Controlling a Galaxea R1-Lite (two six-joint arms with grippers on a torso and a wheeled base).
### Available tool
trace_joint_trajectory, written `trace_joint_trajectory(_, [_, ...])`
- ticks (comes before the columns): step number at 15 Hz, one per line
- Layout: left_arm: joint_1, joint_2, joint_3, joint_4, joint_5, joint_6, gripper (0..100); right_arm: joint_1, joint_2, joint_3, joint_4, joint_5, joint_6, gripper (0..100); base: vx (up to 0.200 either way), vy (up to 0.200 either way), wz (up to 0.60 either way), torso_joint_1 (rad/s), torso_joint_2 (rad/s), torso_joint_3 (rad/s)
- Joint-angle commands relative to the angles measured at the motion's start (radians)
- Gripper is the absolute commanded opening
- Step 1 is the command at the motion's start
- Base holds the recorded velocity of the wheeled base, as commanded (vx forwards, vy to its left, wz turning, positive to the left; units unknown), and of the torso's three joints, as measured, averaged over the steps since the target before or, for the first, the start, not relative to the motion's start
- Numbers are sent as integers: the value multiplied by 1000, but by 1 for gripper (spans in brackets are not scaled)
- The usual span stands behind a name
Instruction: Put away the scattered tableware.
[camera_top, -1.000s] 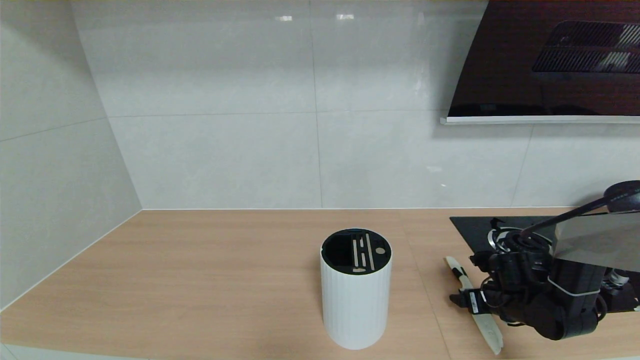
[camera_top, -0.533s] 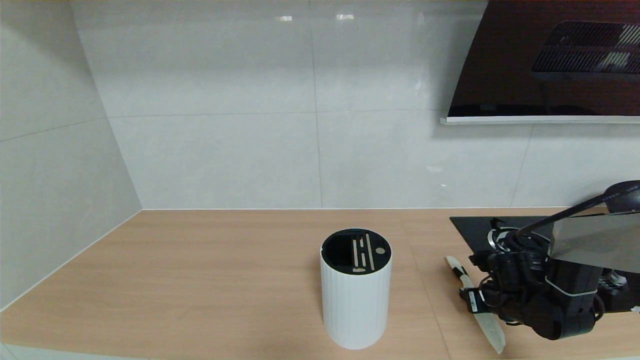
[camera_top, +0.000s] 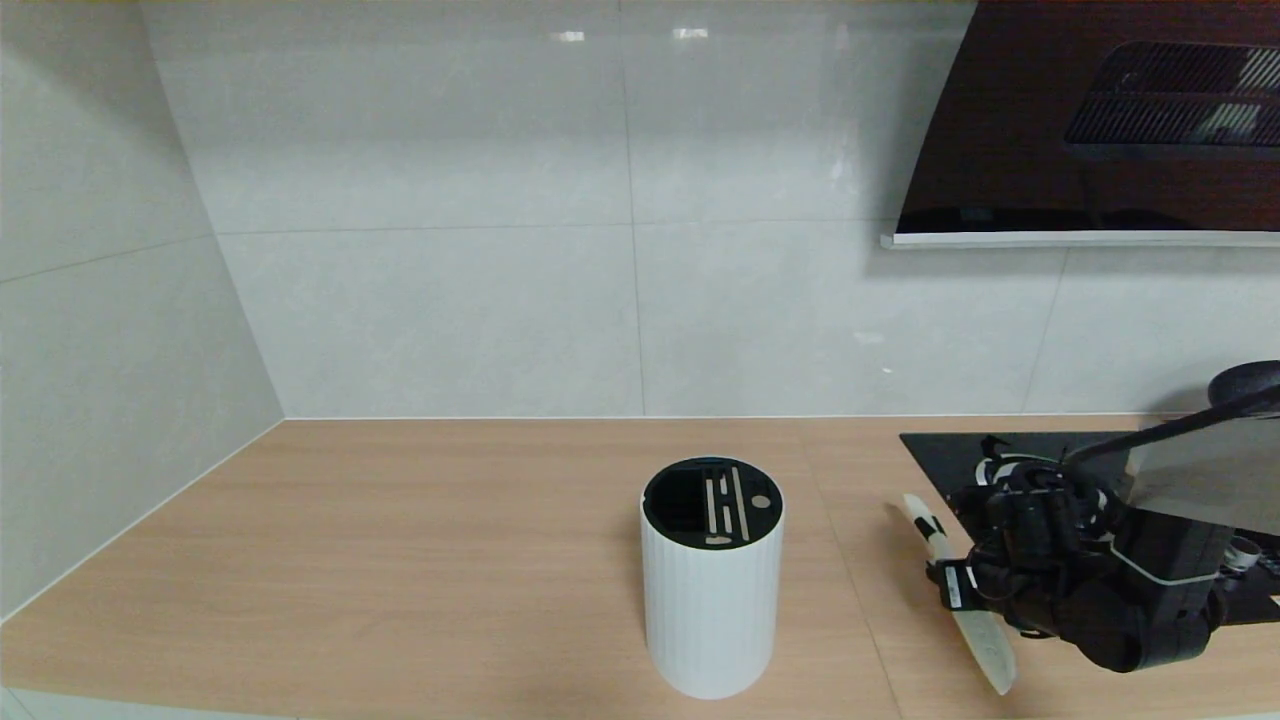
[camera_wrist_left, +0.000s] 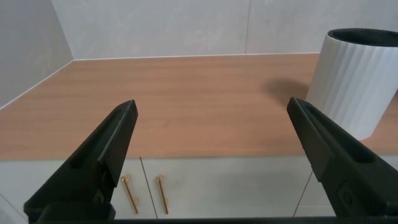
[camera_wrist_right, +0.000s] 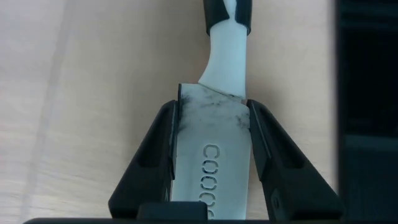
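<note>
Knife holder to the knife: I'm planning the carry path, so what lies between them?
Bare wooden countertop, as the head view shows; nothing stands between the knife holder and the knife gripped in the right pincer.

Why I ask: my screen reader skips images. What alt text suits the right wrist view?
The right gripper is shut on the flat, wide end of a white utensil with a black band, over a wooden counter. A black cooktop edge runs alongside.
</note>
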Motion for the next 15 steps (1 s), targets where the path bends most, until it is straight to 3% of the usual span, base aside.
trace_joint_trajectory(1, [0,0,-31,-43,6,-11,100,22,-244,39,10,-7,36,0,0,0,0,0,0,0])
trace_joint_trajectory(2, [-2,1,-80,-50,-12,-40,100,32,-327,44,36,-8,36,0,0,0,0,0,0,0])
trace_joint_trajectory(4, [-25,147,-255,80,-170,-47,100,68,-502,-41,177,-8,36,0,0,0,0,0,0,0])
trace_joint_trajectory(5, [-28,216,-321,111,-221,-47,100,78,-531,-84,219,-10,37,0,0,0,0,0,0,0])
trace_joint_trajectory(6, [-28,386,-459,124,-301,-47,100,115,-592,-186,315,-11,36,0,0,0,0,0,0,0])
trace_joint_trajectory(9, [-44,717,-673,124,-416,-48,100,215,-680,-354,509,-10,70,0,0,0,0,0,0,0])
trace_joint_trajectory(10, [-98,817,-721,124,-443,-63,100,276,-709,-361,519,-10,114,0,0,0,0,0,0,0])
trace_joint_trajectory(11, [-170,883,-752,111,-443,-117,100,328,-739,-346,521,-8,153,0,0,0,0,0,0,0])
trace_joint_trajectory(13, [-325,981,-779,-31,-445,-330,100,470,-773,-311,524,-4,211,0,0,0,0,0,0,0])
trace_joint_trajectory(15, [-408,1063,-761,-215,-442,-478,100,555,-793,-263,522,-8,212,0,0,0,0,0,0,0])
